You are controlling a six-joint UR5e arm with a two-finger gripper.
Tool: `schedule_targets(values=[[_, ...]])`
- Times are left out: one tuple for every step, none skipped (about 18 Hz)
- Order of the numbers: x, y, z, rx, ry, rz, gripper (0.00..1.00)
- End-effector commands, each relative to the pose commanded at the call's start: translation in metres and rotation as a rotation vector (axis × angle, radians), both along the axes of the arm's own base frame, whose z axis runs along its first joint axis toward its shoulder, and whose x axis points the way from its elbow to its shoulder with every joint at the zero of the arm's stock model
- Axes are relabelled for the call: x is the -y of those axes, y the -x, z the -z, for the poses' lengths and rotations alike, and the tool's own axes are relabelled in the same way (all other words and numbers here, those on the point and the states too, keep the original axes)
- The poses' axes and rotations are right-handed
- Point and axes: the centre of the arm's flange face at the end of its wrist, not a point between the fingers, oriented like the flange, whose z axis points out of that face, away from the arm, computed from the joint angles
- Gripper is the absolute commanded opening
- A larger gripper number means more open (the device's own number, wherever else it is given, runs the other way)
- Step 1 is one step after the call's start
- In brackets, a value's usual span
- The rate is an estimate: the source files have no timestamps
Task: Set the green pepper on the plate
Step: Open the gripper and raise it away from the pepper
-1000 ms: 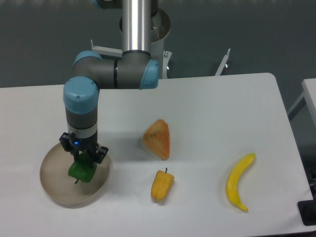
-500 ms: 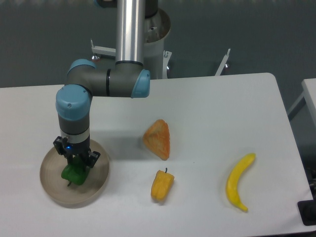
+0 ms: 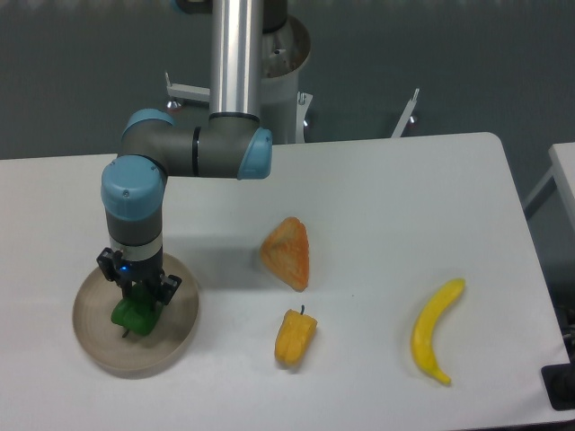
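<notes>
The green pepper [image 3: 133, 313] is small, glossy and dark green, and sits inside the round beige plate [image 3: 176, 328] at the table's front left. My gripper [image 3: 137, 294] points straight down over the plate, its fingers closed on the top of the green pepper. The pepper's lower part looks level with the plate's floor; I cannot tell whether it touches it.
A yellow-orange pepper [image 3: 294, 337] lies right of the plate. An orange wedge of bread [image 3: 287, 252] sits behind it. A banana [image 3: 435, 329] lies at the front right. The arm's base column [image 3: 238, 54] stands at the table's back edge.
A second ago the gripper held the pepper over the plate's right part; it has moved left to the middle. Over the last half second almost nothing has moved.
</notes>
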Motion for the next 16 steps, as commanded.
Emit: schedule_targets(values=[[0.0,0.001,0.0,0.0,0.0,0.0,0.73],[0.0,0.001,-0.001,-0.001,-0.002,0.0,0.76],[0.0,0.001,-0.002,-0.001,-0.005,0.003,0.82],[0.001,0.001,-0.004,-0.002,-0.007,0.008,0.86],[0.001,0.002,-0.007,-0.004,-0.012,0.009,0.91],[0.001,0.002,-0.01,-0.005,-0.017,0.011,0.94],[0.002,0.002,-0.016,-0.006,-0.025,0.011,0.96],[0.004,0.007,-0.022,-0.008,-0.034,0.006,0.99],[0.005,0.012,-0.029,-0.012,-0.043,0.002,0.99],[0.007,0.022,-0.036,-0.016,-0.051,-0.006,1.0],[0.011,0.034,-0.044,-0.025,-0.058,-0.003,0.99],[0.013,0.045,-0.05,-0.037,-0.067,0.015,0.99],[0.016,0.058,-0.053,-0.054,-0.07,0.031,1.0],[0.018,0.073,-0.053,-0.064,-0.072,0.045,1.0],[0.02,0.09,-0.054,-0.074,-0.074,0.056,0.99],[0.026,0.105,-0.065,-0.09,-0.088,0.065,0.99]])
